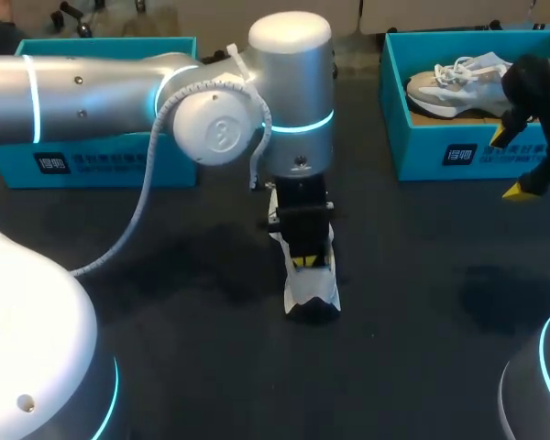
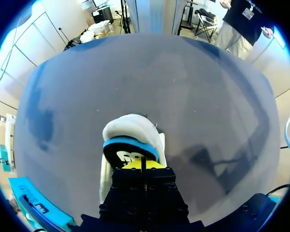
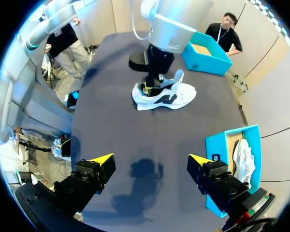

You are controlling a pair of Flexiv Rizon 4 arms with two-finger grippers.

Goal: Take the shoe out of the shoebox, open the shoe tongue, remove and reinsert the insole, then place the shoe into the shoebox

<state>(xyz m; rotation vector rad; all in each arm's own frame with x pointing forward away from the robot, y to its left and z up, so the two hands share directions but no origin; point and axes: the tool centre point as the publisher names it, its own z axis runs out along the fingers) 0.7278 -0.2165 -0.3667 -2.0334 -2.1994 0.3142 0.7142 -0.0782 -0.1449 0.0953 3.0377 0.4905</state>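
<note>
Left end effector (image 2: 143, 164) is pinched narrow on what looks like the insole (image 2: 130, 153) of the white sneaker (image 1: 312, 289) at the middle of the desk (image 1: 422, 302), and I worry that pulling from so thin a grip lets it slip or drags the unheld sneaker along.

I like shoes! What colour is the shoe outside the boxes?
White shoe with black marks, clearest in right wrist view.

The desk (image 1: 165, 312) top is dark, matt, faintly cloth-like. The shoe (image 1: 313, 291) looks like white woven cloth. The far-left shoebox (image 1: 101, 167) and far-right shoebox (image 1: 440, 151) are matt teal card. The left arm (image 1: 92, 96) is smooth satin silver, its joint cap (image 1: 215, 128) smooth white plastic, its cable (image 1: 142, 206) roughly braided.
</note>
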